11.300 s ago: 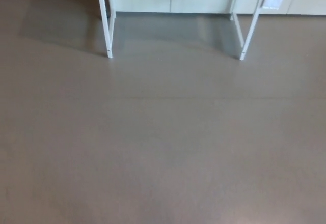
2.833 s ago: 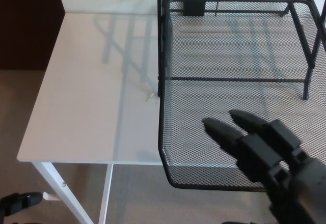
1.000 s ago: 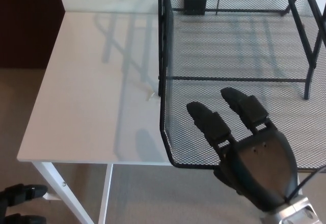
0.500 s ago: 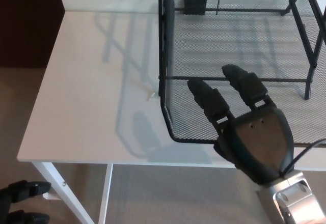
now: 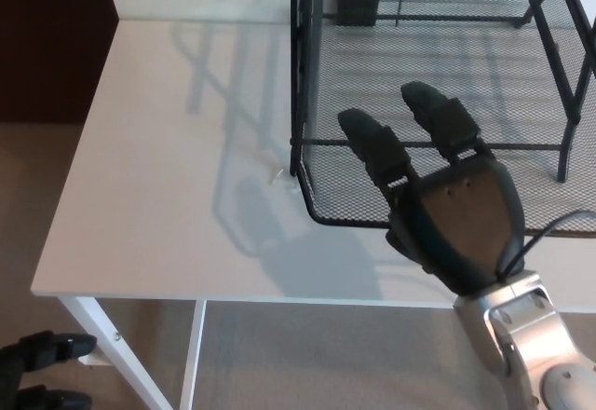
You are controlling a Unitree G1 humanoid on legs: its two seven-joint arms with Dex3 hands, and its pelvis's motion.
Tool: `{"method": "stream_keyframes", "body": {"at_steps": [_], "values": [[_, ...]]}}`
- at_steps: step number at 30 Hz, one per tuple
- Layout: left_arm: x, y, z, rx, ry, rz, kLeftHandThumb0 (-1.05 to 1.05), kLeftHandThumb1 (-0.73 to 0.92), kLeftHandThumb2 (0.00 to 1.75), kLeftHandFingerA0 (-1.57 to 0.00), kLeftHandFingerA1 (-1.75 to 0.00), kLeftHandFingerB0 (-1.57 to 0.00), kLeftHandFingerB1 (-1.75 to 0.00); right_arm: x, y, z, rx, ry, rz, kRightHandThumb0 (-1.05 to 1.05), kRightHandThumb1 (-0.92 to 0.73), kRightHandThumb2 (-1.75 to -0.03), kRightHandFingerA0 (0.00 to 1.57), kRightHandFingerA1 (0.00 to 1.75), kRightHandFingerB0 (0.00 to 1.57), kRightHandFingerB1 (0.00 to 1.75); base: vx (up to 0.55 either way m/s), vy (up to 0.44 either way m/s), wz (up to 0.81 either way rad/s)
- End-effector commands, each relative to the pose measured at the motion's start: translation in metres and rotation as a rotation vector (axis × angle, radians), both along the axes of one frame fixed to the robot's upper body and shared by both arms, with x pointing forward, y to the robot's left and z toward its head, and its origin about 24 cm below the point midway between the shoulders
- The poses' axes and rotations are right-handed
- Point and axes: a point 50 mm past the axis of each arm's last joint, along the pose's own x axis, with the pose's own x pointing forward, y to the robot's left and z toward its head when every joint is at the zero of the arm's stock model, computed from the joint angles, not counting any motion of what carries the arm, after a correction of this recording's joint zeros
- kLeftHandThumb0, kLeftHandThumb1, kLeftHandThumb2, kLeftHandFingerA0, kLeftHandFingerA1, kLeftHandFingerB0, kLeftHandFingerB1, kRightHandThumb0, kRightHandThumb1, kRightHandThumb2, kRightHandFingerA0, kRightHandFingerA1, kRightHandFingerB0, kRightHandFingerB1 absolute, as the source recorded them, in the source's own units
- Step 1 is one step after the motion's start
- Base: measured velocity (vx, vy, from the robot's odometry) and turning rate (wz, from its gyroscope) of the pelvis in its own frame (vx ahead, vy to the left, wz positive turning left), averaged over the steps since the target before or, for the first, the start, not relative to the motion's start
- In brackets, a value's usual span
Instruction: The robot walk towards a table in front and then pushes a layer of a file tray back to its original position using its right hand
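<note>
A black wire-mesh file tray layer (image 5: pixel 372 200) is seen on a white rectangular table (image 5: pixel 168 205), at 12 o'clock from the black right hand (image 5: pixel 438 205). The hand's spread fingers (image 5: pixel 372 149) are laid flat over its front rim, with nothing grasped.

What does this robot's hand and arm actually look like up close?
The right hand is matte black, with a broad, rounded shell and thick, segmented fingers. Behind it sits a silver metal wrist with round bolt holes, and a thin black cable loops beside it. Only black fingertips of the left hand show at the bottom left corner.
</note>
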Motion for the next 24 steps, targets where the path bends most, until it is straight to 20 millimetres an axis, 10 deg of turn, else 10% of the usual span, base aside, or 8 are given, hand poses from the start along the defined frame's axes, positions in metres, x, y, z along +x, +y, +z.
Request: {"method": "stream_keyframes", "body": {"at_steps": [1,12,13,14,15,20,21,24], "values": [[0.0,0.005,0.004,0.024,-0.001,-0.01,0.02,0.46,0.87,-0.48,-0.63,-0.25,-0.51,0.011,-0.003,-0.001,0.001,0.021,-0.044,-0.46,-0.3,-0.52,0.13,0.31,0.24,0.31,0.0,0.0,0.0],[-0.014,0.004,-0.004,-0.003,0.035,-0.018,0.02,0.46,0.87,-0.47,-0.63,-0.25,-0.52,0.019,-0.007,-0.014,-0.028,0.074,-0.088,-0.47,-0.31,-0.51,0.16,0.3,0.24,0.31,0.0,0.0,0.0],[-0.018,0.003,-0.004,0.008,0.037,-0.013,0.05,0.65,0.57,-0.56,-0.5,-0.38,-0.39,0.019,-0.007,-0.016,-0.037,0.077,-0.097,-0.49,-0.31,-0.51,0.17,0.3,0.24,0.31,0.0,0.0,0.0],[-0.018,0.003,-0.004,0.008,0.039,-0.009,0.04,0.46,0.88,-0.49,-0.63,-0.26,-0.52,0.021,-0.007,-0.016,-0.039,0.081,-0.1,-0.5,-0.31,-0.51,0.17,0.29,0.24,0.31,0.0,0.0,0.0],[-0.019,0.002,-0.003,0.008,0.04,-0.009,0.04,0.47,0.88,-0.48,-0.63,-0.25,-0.51,0.021,-0.007,-0.016,-0.039,0.084,-0.103,-0.23,-0.05,-0.72,0.08,0.52,0.08,0.5,0.0,0.0,0.0],[-0.018,0.001,-0.003,0.01,0.042,-0.011,0.04,0.47,0.88,-0.47,-0.62,-0.25,-0.51,0.029,-0.01,-0.013,-0.019,0.084,-0.103,-0.22,-0.03,-0.7,0.06,0.52,0.06,0.5,0.0,0.0,0.0],[-0.018,0.001,-0.003,0.013,0.044,-0.01,0.06,0.65,0.57,-0.54,-0.48,-0.37,-0.39,0.03,-0.01,-0.012,-0.012,0.083,-0.1,-0.21,-0.02,-0.7,0.07,0.52,0.07,0.5,0.0,0.0,0.0],[-0.018,0.0,-0.003,0.007,0.041,-0.019,0.07,0.68,0.59,-0.54,-0.49,-0.36,-0.39,0.027,-0.011,-0.009,-0.007,0.074,-0.089,-0.22,-0.03,-0.7,0.07,0.52,0.07,0.5,0.0,0.0,0.0]]}}
